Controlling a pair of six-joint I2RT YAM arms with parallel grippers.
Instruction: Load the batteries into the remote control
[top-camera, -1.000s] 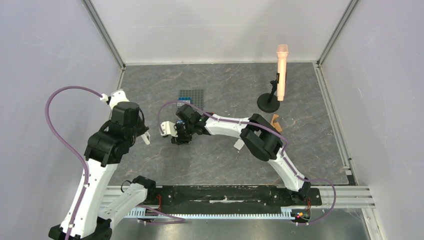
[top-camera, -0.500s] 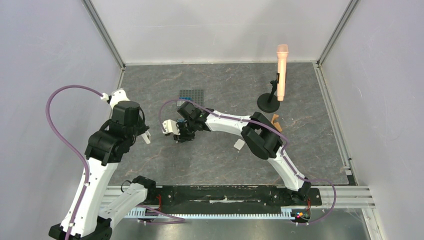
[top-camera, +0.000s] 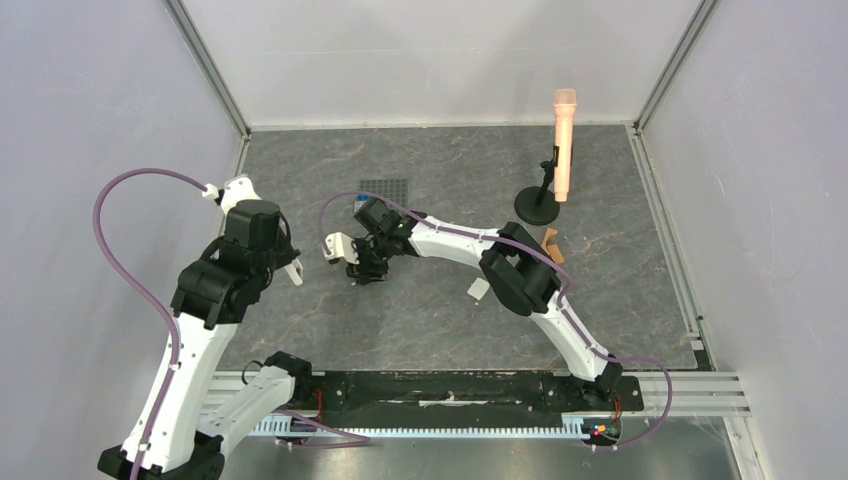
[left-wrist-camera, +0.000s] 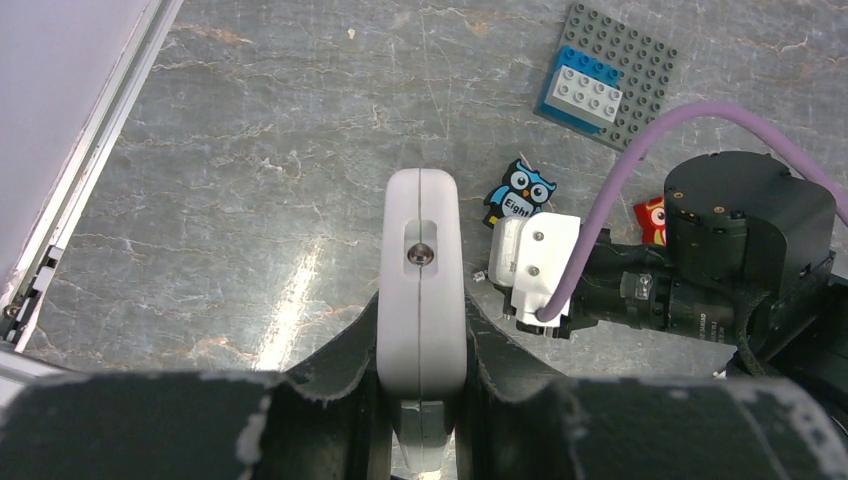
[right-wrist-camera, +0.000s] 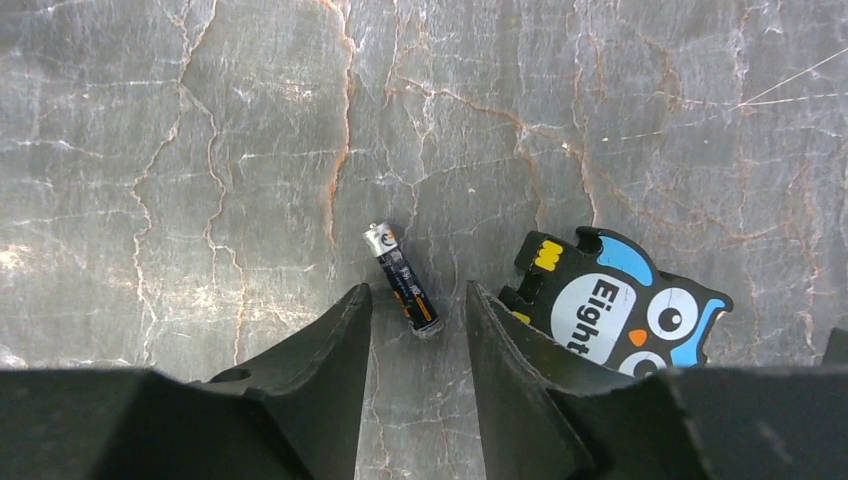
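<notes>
My left gripper (left-wrist-camera: 421, 305) is shut on the white remote control (left-wrist-camera: 421, 240), held edge-on above the table; it also shows in the top view (top-camera: 292, 271). My right gripper (right-wrist-camera: 416, 295) is open and low over the table, near the middle in the top view (top-camera: 361, 274). One dark battery (right-wrist-camera: 400, 276) lies flat on the table, its near end between the two fingertips, touching neither. A second battery does not show.
A blue owl toy (right-wrist-camera: 610, 300) lies against my right finger. A red owl toy (left-wrist-camera: 651, 215) is partly hidden by the right arm. A grey baseplate with blue and white bricks (left-wrist-camera: 610, 80) sits farther back. A microphone on a stand (top-camera: 563, 140) and brown wooden pieces (top-camera: 551, 243) are at the right.
My right wrist has shifted slightly farther back, covering more of the bricks on the grey baseplate behind it. The left arm has barely moved and still holds the remote.
</notes>
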